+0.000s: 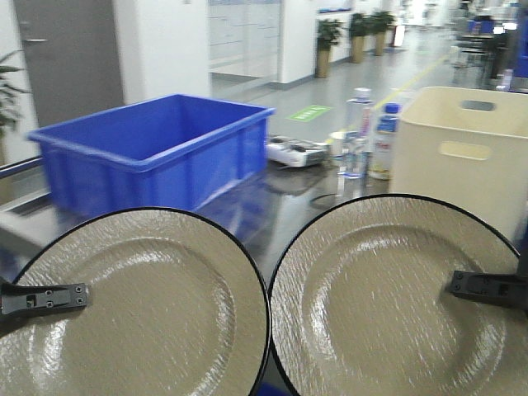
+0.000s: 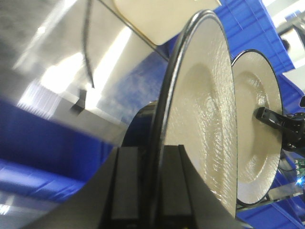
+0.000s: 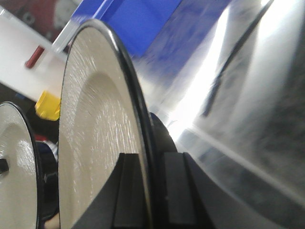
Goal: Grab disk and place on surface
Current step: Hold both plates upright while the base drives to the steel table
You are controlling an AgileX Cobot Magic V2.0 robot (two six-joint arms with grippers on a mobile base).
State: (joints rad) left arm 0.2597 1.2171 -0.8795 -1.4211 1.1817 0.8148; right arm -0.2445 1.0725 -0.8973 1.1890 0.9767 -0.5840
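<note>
Two disks (image 1: 157, 338) (image 1: 388, 330) — left gripper's (image 1: 78, 297), right gripper's (image 1: 458, 285) — one blue crate (image 1: 157, 153).

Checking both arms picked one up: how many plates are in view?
2. The left plate is clamped at its rim by the left gripper, the right plate by the right gripper, side by side. The blue bin or cream bin could hide more.

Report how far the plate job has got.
Done: both grabs. The left gripper clamps the left plate by its rim, the right gripper the right plate. In hand: both plates appear held above the steel tabletop. Left: setting them down and releasing.
</note>
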